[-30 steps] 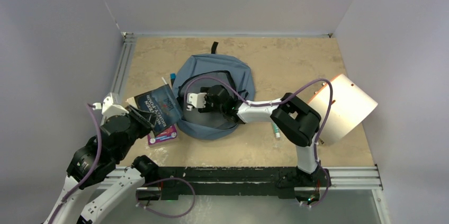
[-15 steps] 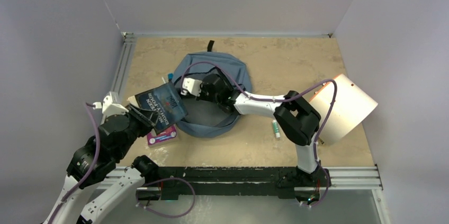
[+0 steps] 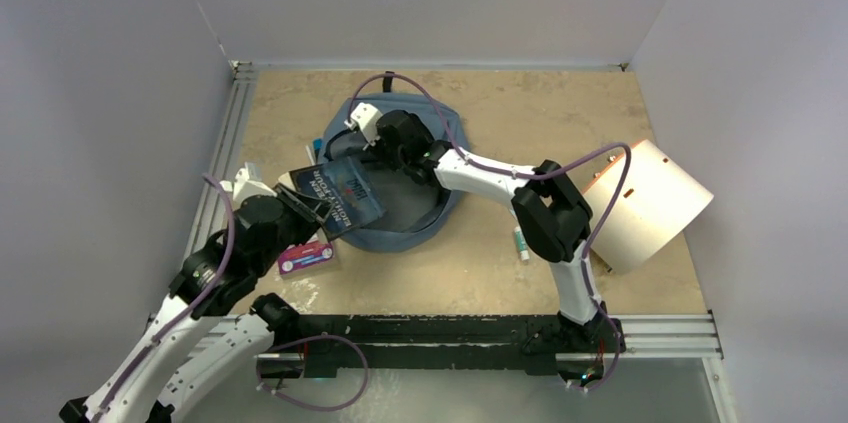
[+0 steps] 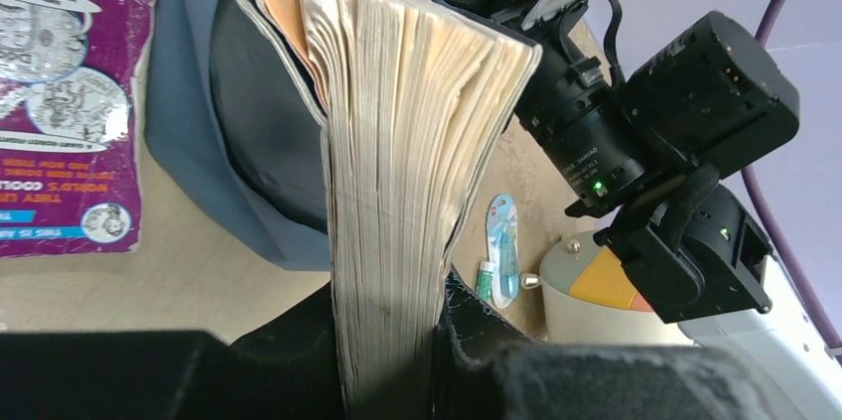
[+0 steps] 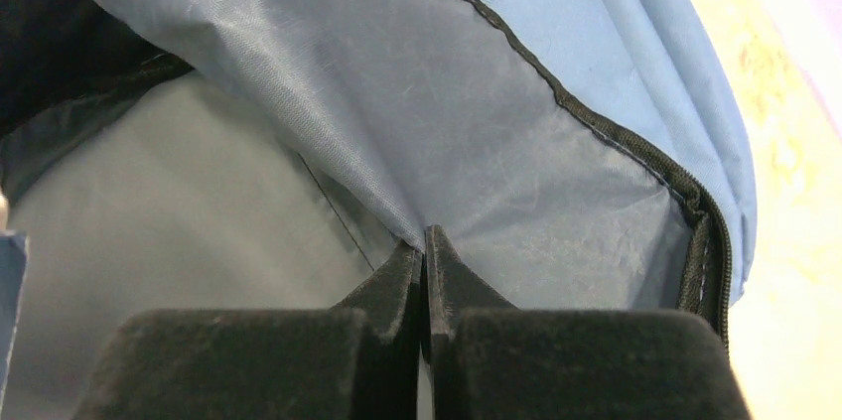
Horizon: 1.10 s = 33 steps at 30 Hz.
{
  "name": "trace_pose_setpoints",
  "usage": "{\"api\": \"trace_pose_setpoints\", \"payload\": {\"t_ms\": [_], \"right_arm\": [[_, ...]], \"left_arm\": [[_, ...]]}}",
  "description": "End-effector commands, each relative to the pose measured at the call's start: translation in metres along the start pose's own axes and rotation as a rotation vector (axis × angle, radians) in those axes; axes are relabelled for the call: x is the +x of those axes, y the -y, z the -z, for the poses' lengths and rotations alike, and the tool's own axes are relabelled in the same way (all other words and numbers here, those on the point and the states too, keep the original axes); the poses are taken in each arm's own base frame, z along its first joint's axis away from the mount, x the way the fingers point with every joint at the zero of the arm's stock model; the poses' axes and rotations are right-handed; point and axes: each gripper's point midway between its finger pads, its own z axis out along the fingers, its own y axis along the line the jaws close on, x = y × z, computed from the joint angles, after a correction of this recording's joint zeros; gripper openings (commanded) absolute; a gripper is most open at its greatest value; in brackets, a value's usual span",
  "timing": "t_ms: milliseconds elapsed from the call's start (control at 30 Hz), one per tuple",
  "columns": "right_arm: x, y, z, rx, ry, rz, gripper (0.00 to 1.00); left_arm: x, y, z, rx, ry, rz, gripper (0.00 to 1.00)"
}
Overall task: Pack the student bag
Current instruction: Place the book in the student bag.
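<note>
Slate-blue fabric is now pinched in my right jaws, which have snapped shut on the flap of the bag point(image 3: 405, 205) and drawn it back, so the mouth gapes at mid-table. My left jaws, clamped on the book point(image 4: 397, 122), have swung it over that opening; I judge dropping it in comes next. Tan speckled table point(image 3: 560, 113), plain pale walls point(image 3: 450, 3).

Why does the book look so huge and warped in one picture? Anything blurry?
Left wrist view: the book sits close to the lens, so its pages loom and fan out; the left pincer gripping it is a dark, soft mass. Right wrist view: the student bag lining shows a gentle sheen, deep shadow upper left. Top view: even light, faint shadows, nothing blurred.
</note>
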Motion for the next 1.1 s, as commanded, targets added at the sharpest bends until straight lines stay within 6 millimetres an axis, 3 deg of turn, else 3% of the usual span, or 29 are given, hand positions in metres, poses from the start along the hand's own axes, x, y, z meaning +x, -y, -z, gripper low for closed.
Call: {"api": "trace_pose_setpoints", "payload": {"t_ms": [0, 200, 433, 767, 1067], "right_arm": [[0.001, 0.038, 0.013, 0.118, -0.05, -0.181, 0.0], [0.017, 0.053, 0.031, 0.205, -0.095, -0.346, 0.0], [0.02, 0.068, 0.042, 0.302, -0.13, -0.523, 0.0], [-0.005, 0.088, 0.041, 0.325, -0.097, -0.786, 0.0], [-0.021, 0.103, 0.051, 0.33, -0.031, -0.859, 0.0]], "left_arm": [[-0.018, 0.063, -0.001, 0.213, 0.051, 0.112, 0.0], [-0.009, 0.063, -0.014, 0.213, 0.027, 0.122, 0.0], [-0.003, 0.07, -0.026, 0.229, 0.014, 0.12, 0.0], [-0.001, 0.082, -0.038, 0.259, 0.012, 0.129, 0.0], [0.018, 0.082, -0.064, 0.29, -0.028, 0.216, 0.0]]}}
